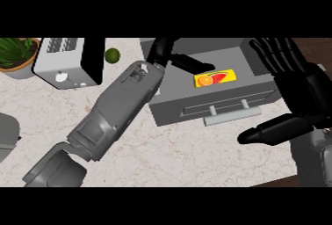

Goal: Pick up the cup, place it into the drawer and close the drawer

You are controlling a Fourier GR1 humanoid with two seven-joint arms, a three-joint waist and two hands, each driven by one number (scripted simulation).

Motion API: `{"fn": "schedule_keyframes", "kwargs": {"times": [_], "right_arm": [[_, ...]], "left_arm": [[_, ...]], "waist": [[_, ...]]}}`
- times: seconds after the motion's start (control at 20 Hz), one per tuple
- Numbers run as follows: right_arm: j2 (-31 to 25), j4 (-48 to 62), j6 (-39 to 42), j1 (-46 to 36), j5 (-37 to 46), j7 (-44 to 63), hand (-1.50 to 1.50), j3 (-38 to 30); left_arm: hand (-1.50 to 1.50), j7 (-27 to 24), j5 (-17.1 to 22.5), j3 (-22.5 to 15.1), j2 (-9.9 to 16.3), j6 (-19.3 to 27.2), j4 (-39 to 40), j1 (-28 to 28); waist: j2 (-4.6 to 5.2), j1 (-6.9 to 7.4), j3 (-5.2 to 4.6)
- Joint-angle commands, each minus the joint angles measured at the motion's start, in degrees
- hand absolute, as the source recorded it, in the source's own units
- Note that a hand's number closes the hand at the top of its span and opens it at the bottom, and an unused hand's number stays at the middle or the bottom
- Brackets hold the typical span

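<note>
Cup: the yellow fruit-printed carton in the open drawer, beside the left hand (170,56), whose black fingers curl over the grey metal drawer box (214,94); likely light, rigid, best held around its wall. Right hand (293,83) rests open

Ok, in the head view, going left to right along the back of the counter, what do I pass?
Potted plant → toaster → green fruit → left hand → yellow carton on the grey drawer unit → right hand. The carton is the cup.
</note>
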Motion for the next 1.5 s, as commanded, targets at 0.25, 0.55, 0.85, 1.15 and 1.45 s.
{"fn": "schedule_keyframes", "kwargs": {"times": [0.25,0.55,0.85,1.15,1.45], "right_arm": [[-1.0,0.9,14.0,-0.1,-9.4,3.4,1.50,8.5],[-9.5,-0.8,20.8,2.1,-0.9,8.2,1.50,14.5],[-13.2,-1.7,16.3,6.0,18.9,2.1,-1.50,16.2],[-7.7,11.2,6.2,7.6,33.3,-2.3,-1.50,23.5],[-5.1,32.8,2.9,2.1,40.8,-10.9,-1.50,28.0]], "left_arm": [[-1.50,-9.1,10.2,2.5,0.0,-0.7,-5.9,0.5],[-1.50,-12.4,13.2,3.2,0.0,1.6,-4.5,0.8],[-1.50,-13.4,15.1,4.7,0.0,3.1,-2.8,0.4],[-1.50,-17.3,15.1,5.7,0.0,-1.3,-4.6,5.8],[-1.50,-18.0,15.6,6.9,2.4,-3.8,-7.9,9.4]], "waist": [[-0.64,0.85,-0.08],[-1.67,4.49,-0.10],[-2.08,7.64,0.04],[-2.45,11.62,-0.02],[-2.33,13.41,0.02]]}}
